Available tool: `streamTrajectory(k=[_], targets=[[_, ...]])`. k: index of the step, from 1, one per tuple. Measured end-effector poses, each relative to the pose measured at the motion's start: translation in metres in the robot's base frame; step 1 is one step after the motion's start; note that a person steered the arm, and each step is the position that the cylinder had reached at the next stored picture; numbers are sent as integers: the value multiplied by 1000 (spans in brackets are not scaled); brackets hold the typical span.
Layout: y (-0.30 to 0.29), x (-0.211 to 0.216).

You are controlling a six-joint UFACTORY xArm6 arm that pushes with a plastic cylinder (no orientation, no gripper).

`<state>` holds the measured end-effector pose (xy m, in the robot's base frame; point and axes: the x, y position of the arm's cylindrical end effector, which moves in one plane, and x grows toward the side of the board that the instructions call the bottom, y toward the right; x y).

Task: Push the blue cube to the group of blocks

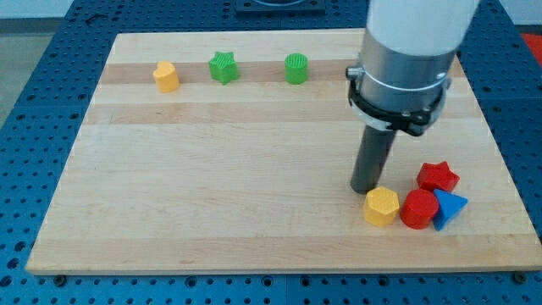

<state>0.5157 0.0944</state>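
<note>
Jaws absent: only a dark rod, my tip (366,190) on the wooden board (212,186), holding nothing, just above-left of the yellow hexagonal block (381,206) and perhaps touching it. Blue block (448,208), wedge-like rather than plainly cubic, at lower right against the red cylinder (418,208), red star (437,176) just above. Task judged essentially done. Far row at top: yellow block (166,76), green star (223,67), green cylinder (295,69)
</note>
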Motion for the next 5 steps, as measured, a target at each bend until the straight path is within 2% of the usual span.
streamTrajectory(k=[1,2,3,4,5], targets=[[-26,-50],[-1,-88],[58,-116],[125,-164],[149,-223]])
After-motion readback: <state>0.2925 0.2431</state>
